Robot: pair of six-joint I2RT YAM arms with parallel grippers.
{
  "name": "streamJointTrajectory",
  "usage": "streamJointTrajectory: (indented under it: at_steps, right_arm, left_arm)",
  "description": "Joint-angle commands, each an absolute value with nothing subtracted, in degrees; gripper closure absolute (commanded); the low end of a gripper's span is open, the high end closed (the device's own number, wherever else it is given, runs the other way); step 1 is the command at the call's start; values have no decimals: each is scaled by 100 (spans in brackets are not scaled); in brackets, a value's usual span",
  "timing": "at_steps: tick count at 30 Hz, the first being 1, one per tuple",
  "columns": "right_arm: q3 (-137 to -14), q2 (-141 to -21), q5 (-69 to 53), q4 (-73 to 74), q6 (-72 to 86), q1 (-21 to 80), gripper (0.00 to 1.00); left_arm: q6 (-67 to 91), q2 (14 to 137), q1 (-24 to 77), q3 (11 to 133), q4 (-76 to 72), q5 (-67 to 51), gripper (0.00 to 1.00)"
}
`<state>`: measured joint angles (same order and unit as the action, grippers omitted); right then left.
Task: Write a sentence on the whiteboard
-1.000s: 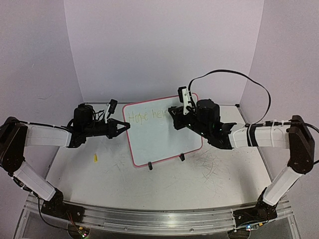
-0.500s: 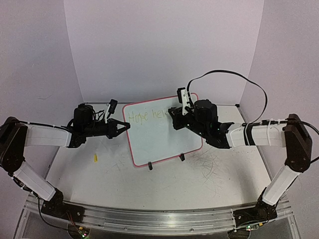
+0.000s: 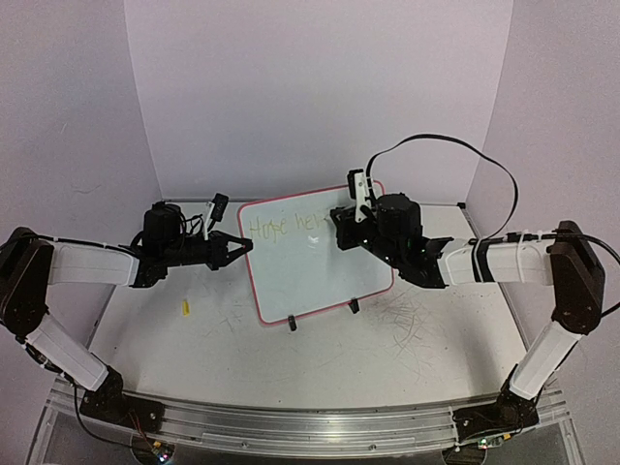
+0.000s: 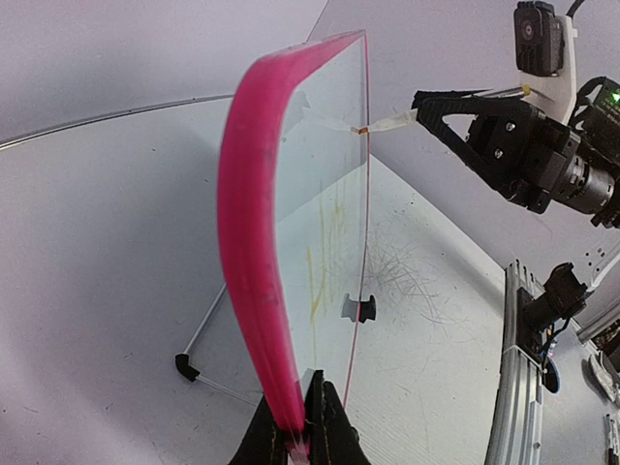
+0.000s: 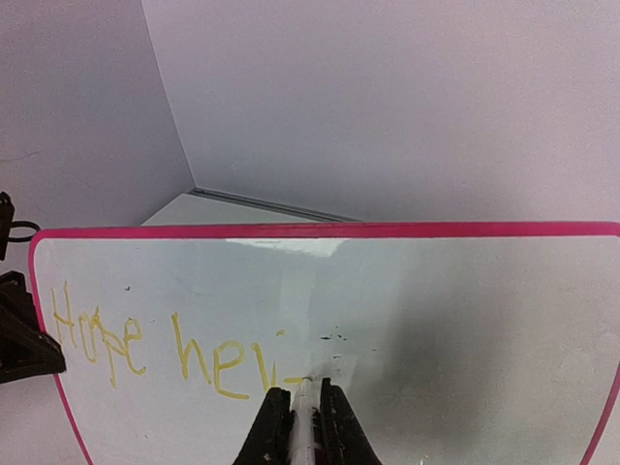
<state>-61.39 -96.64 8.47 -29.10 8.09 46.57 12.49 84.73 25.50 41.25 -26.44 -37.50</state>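
Lilac walls (image 3: 320,87); sentence (image 5: 165,354) faint, marker (image 4: 392,121) half-hidden

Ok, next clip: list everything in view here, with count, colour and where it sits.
whiteboard: one, white with pink-red frame, standing upright mid-table
clip feet: two, black, at the whiteboard's bottom edge
sentence: one unfinished line, yellow, reading about "Hope hev", near the whiteboard's top
marker: one, white body, tip at the board where the writing ends
small yellow piece: one, on the table left of the board; too small to identify
scratch marks: a tangle, grey, on the table right of the board
table: one, white
left gripper: black, shut on the whiteboard's left frame edge
right gripper: black, shut on the marker
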Motion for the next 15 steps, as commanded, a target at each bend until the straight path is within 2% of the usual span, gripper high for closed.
streamJointTrajectory:
  at_steps: [1, 15]
  right_arm:
    - [-6302, -9659, 1244, -2992, 878, 4584, 100]
    - [-6566, -9800, 1143, -3219, 731, 4567, 100]
  left_arm:
    - [663, 8411, 2514, 4352, -2452, -3153, 100]
    - [643, 8412, 2514, 4355, -2452, -3152, 100]
